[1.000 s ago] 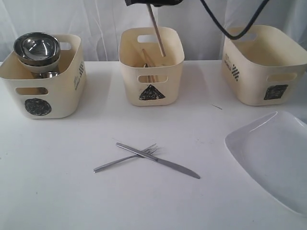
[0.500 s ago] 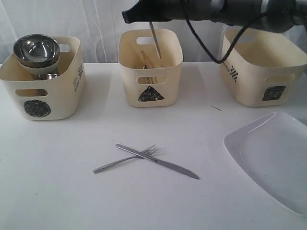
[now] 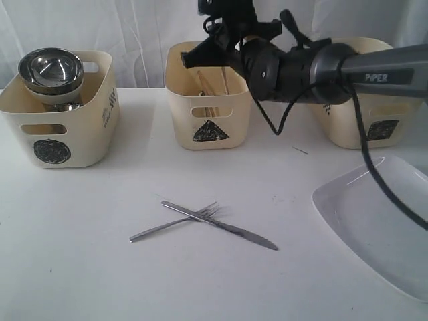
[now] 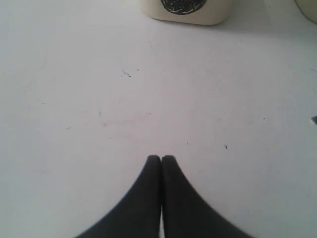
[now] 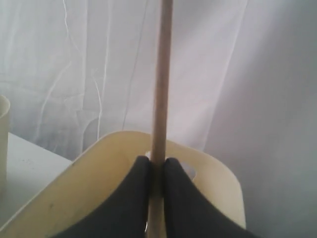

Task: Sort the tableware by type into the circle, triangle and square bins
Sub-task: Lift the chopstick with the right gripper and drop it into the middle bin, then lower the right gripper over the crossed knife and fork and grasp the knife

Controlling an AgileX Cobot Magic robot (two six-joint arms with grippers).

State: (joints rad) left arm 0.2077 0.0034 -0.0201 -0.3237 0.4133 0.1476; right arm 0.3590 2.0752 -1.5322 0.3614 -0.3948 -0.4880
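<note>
Right wrist view showed the right gripper [image 5: 157, 161] clamped on a wooden chopstick [image 5: 161, 74] over the triangle bin [image 3: 210, 110]; left gripper [image 4: 161, 158] was closed, empty, above the worktop [image 4: 148, 99].

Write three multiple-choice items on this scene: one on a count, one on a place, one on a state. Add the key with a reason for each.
1. How many pieces of cutlery lie on the table?
A. none
B. two
C. four

2. Where is the steel bowl?
A. on top of the pile in the circle bin
B. on the table
C. in the bin with the square sticker

3. What state is the right gripper in?
A. open and empty
B. shut on a spoon
C. shut on a chopstick

Key:
1 B: only the fork and the knife lie there, crossed over each other.
2 A: the exterior view shows the bowl above that bin's rim.
3 C: the right wrist view shows both fingers pressed against the wooden stick.
</note>
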